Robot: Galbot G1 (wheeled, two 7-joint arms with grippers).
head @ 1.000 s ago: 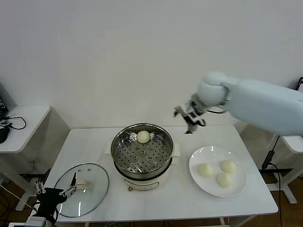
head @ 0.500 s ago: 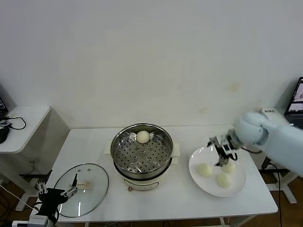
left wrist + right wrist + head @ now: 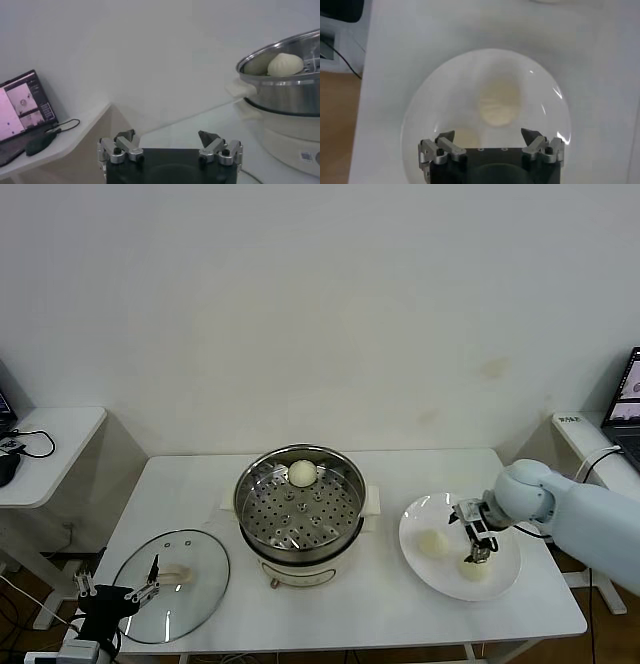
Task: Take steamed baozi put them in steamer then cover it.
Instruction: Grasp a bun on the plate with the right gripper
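Loading is underway: open right hand hovers over pale round buns on the flat white plate, needing descent and closure; open left hand idles at the table's left end.

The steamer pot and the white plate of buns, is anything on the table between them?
No. In the head view, only bare white table lies between the steamer and the plate.

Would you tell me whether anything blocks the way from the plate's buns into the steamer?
Nothing visible does. The steamer stands uncovered, its lid lying on the table beside it, with one bun inside. The right pincer, open, is over the buns on the plate.
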